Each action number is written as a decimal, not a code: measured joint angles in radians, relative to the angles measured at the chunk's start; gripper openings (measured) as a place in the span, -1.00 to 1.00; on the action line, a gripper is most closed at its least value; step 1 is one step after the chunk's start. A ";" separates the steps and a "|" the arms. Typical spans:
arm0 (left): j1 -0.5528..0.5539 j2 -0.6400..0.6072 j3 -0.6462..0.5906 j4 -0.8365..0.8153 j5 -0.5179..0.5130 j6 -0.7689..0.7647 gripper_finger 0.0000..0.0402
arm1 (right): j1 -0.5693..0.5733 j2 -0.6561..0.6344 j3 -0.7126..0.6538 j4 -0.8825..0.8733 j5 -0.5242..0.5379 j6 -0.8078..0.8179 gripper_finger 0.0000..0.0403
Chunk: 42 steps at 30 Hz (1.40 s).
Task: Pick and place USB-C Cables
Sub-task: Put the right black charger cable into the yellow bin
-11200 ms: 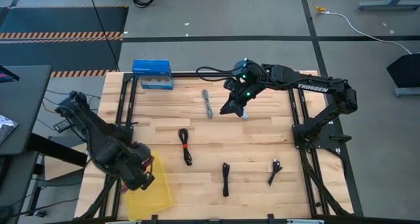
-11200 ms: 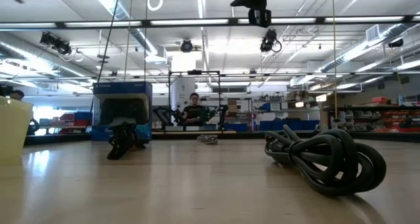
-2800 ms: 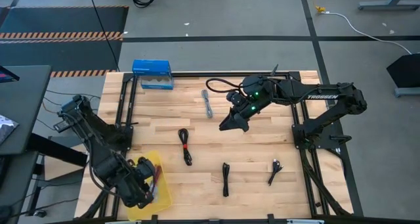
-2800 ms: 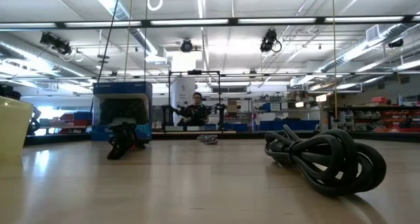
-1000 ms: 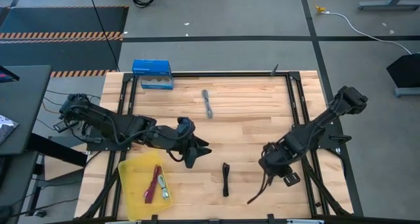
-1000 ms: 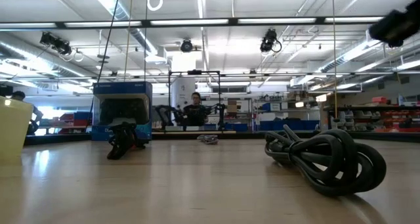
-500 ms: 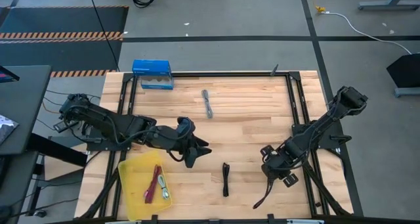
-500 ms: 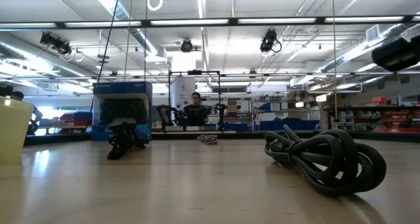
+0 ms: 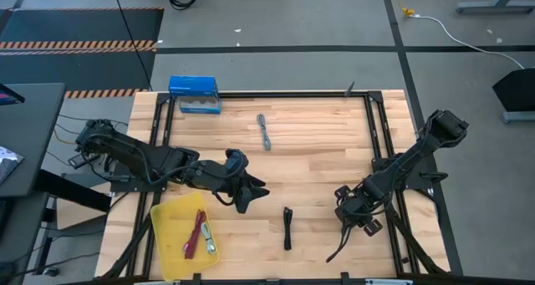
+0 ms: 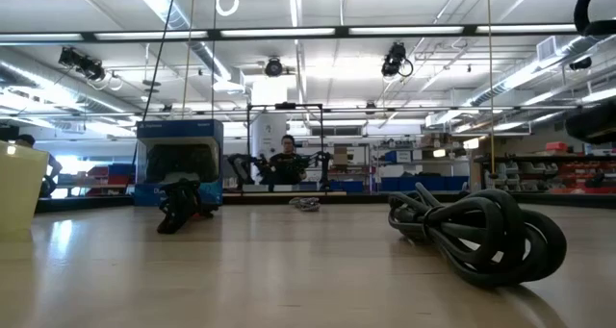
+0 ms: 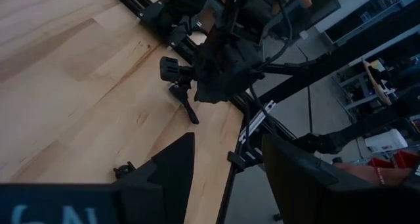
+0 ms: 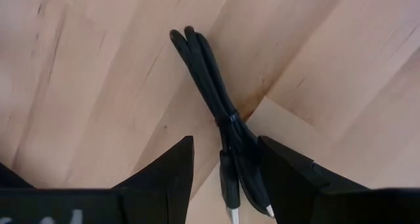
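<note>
From above, two cables (image 9: 199, 235) are seen inside the yellow tray (image 9: 167, 235); grey (image 9: 264, 131) and black (image 9: 287, 227) bundles remain outside it. In the wrist views, the left gripper (image 11: 226, 161) gapes empty, and the right gripper (image 12: 224, 159) straddles a black bundle (image 12: 220, 112), unclosed.

No legible text, label, brand, number or sign in any view. Pale marks on a blue band across the near edge of the left wrist view: cut off and blurred, unreadable. Blue box (image 9: 194, 94) at the far left of the desk (image 9: 318, 151): pale patches on its face, no letters resolvable. Orange-and-black hazard stripes (image 9: 79, 44) on the floor beyond the desk: a marking only, no wording. Low view: shelving and signage in the room behind are too distant to read.
</note>
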<state>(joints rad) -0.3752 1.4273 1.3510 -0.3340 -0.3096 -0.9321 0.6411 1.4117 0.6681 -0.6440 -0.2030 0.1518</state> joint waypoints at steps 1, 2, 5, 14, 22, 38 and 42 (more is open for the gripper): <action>0.000 0.000 0.000 0.000 0.000 0.000 -0.08 | 0.000 0.000 -0.003 0.005 0.001 0.002 -0.14; 0.000 0.000 0.000 0.000 0.000 0.000 -0.08 | 0.000 0.000 -0.007 0.010 0.001 0.002 -0.14; 0.004 0.000 0.000 0.000 -0.015 0.001 -0.08 | 0.000 0.012 -0.009 0.016 0.002 0.002 -0.18; 0.013 0.000 0.000 0.003 -0.045 0.000 -0.08 | -0.002 0.121 -0.004 0.055 -0.002 0.086 -0.39; 0.013 0.000 0.000 0.002 -0.045 0.001 -0.08 | -0.036 0.094 -0.010 0.049 -0.005 0.134 -0.64; 0.013 0.000 0.000 0.001 -0.045 0.034 -0.08 | -0.145 -0.010 0.162 0.006 0.026 0.249 -0.86; 0.013 0.000 0.000 0.001 -0.045 0.043 -0.08 | -0.184 -0.025 0.277 -0.008 0.075 0.247 -0.84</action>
<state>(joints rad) -0.3618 1.4277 1.3506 -0.3332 -0.3546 -0.8891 0.4568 1.3866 0.9449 -0.6521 -0.1282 0.3988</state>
